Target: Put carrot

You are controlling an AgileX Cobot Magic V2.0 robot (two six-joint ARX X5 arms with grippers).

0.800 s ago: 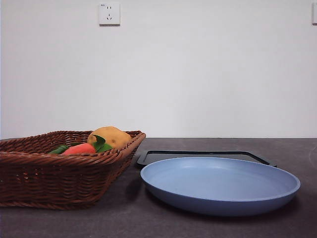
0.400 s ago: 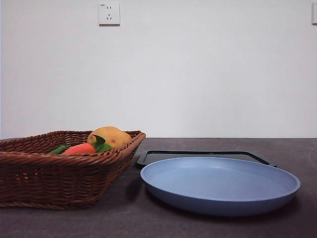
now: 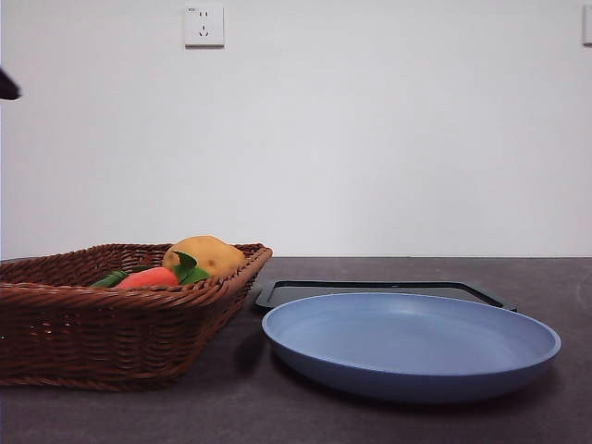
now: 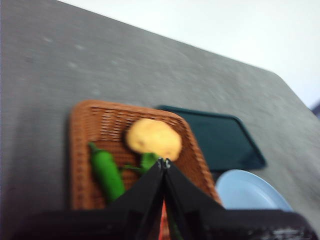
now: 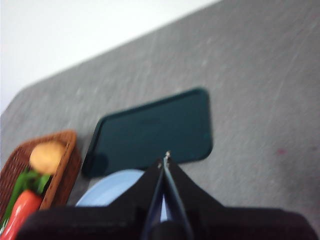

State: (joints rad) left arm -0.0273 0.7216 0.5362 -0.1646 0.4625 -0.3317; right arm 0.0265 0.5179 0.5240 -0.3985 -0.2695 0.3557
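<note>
I see the carrot (image 3: 148, 277) lying on its side in the brown wicker basket (image 3: 111, 338), at the left of the front view. Its green leaves (image 3: 190, 269) touch the yellow-brown potato (image 3: 208, 253) sitting just behind it. In the right wrist view the carrot (image 5: 19, 214) shows red-orange at the near end of the basket (image 5: 64, 176), with the potato (image 5: 46, 157) at the far end.

A long green vegetable (image 4: 107, 173) lies in the basket alongside the potato, seen from the left wrist camera. From the front only a green tip (image 3: 111, 278) of it peeks above the rim beside the carrot.

The blue plate (image 3: 412, 344) sits on the dark table (image 3: 277, 407) just beside the basket, apart from it. The dark tray (image 3: 384, 290) lies flat behind the plate.

The left gripper (image 4: 164, 162) hangs high above the basket, jaws pressed together at the tips, gripping nothing. I note its wrist picture is blurred. The right gripper (image 5: 166, 159) hangs high outside the front view, jaws likewise closed tip to tip and empty.

A small black tip (image 3: 7, 85) shows at the left edge of the front view, well above the basket. It belongs to the left arm.

A white wall socket (image 3: 203, 25) is mounted on the back wall.
</note>
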